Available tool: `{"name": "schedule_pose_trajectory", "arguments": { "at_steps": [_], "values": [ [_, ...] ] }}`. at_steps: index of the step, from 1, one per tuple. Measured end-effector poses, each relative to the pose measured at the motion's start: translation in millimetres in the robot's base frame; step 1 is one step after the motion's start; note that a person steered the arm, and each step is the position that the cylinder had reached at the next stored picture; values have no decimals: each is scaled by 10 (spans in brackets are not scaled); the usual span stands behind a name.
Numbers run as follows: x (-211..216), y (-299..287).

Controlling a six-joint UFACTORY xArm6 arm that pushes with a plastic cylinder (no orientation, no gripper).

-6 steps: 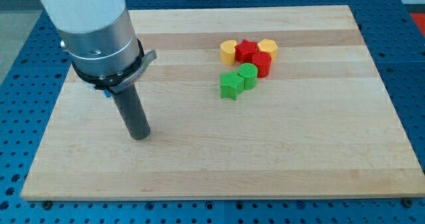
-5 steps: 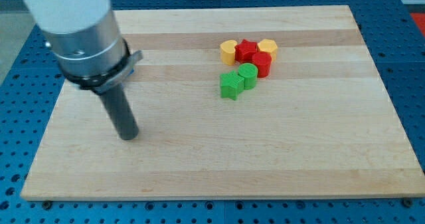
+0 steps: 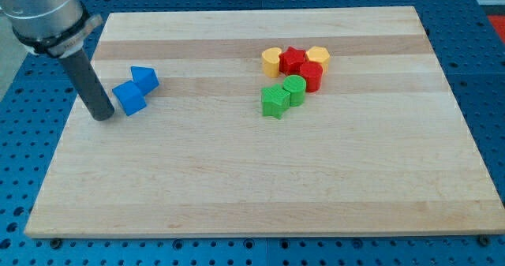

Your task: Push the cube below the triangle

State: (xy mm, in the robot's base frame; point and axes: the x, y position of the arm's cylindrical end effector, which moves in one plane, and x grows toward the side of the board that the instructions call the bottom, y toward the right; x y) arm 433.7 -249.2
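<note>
A blue cube (image 3: 129,99) lies on the wooden board (image 3: 260,179) at the view's left. A blue triangle (image 3: 145,79) touches it just up and to the right. My tip (image 3: 103,117) rests on the board just left of the cube and slightly below it, close to it or touching it. The dark rod rises from the tip toward the view's top left.
A cluster of blocks sits right of centre near the top: a yellow block (image 3: 271,61), a red star (image 3: 293,60), a yellow hexagon (image 3: 318,58), a red cylinder (image 3: 311,76), a green cylinder (image 3: 294,90) and a green star (image 3: 274,102).
My arm has moved left and up, uncovering the blue cube and blue triangle that it hid before. The tip now stands beside the cube. The cluster has not moved.
</note>
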Motion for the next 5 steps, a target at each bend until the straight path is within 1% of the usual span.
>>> {"name": "schedule_pose_trajectory", "arguments": {
  "at_steps": [1, 2, 4, 5],
  "values": [
    [-272, -34],
    [-424, -34],
    [-408, 135],
    [-307, 237]
  ]
}}
